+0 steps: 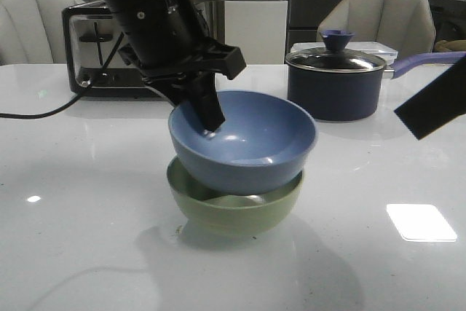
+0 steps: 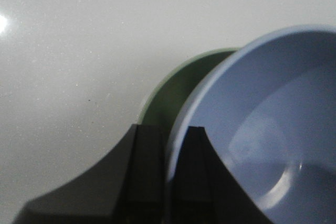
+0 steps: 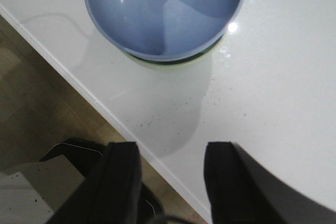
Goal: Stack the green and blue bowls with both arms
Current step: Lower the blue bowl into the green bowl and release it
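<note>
Left gripper (image 1: 206,116) pinches the blue bowl (image 1: 247,143) by its rim, tilted in the green bowl (image 1: 237,205) mid-table; right gripper (image 3: 170,182) open, empty; bowls prob. rigid, light, slick, so rim's best hold.

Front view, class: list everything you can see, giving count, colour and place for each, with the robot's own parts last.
Blue bowl: one, dusty blue, tilted inside the green bowl at table centre.
Green bowl: one, sage green, on the table under the blue bowl.
Saucepan: one, navy, lidded, back right.
Toaster: one, black and silver, back left.
Chairs: two, pale, behind the table.
Table: one, white, glossy.
Left hand: black, shut on the blue bowl's rim.
Right hand: black, open, apart from the bowls.
</note>
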